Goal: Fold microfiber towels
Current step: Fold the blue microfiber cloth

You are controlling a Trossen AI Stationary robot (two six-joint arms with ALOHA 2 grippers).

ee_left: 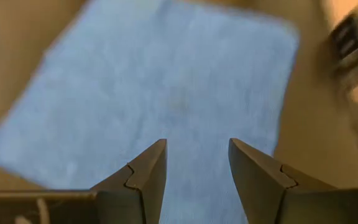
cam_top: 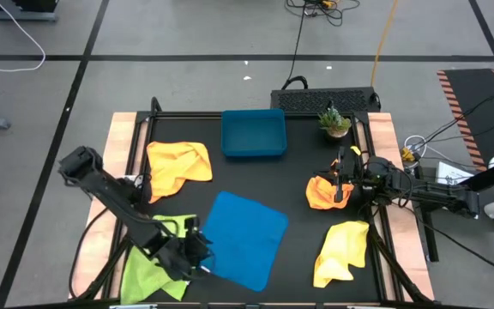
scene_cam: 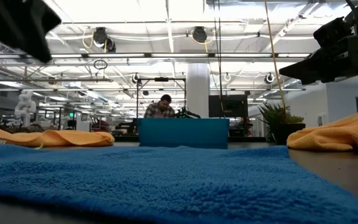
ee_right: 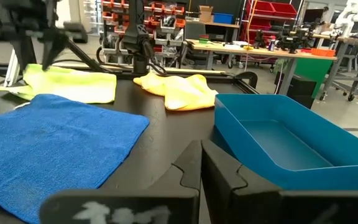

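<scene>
A blue towel (cam_top: 245, 238) lies spread flat on the black mat at the table's middle front; it also shows in the left wrist view (ee_left: 166, 81) and the right wrist view (ee_right: 48, 143). My left gripper (cam_top: 201, 251) hovers open over its left edge, its fingers (ee_left: 148, 174) above the cloth. A lime green towel (cam_top: 154, 262) lies crumpled at the front left. A yellow-orange towel (cam_top: 178, 166) lies at the far left, an orange one (cam_top: 320, 193) at the right and a yellow one (cam_top: 341, 251) at the front right. My right gripper (ee_right: 201, 155) is shut and empty above the orange towel.
A rigid blue tray (cam_top: 253, 133) stands at the far middle and a small potted plant (cam_top: 334, 122) at the far right. The table's wooden rails (cam_top: 125, 137) frame the mat. A person sits in the room beyond the table (scene_cam: 160, 107).
</scene>
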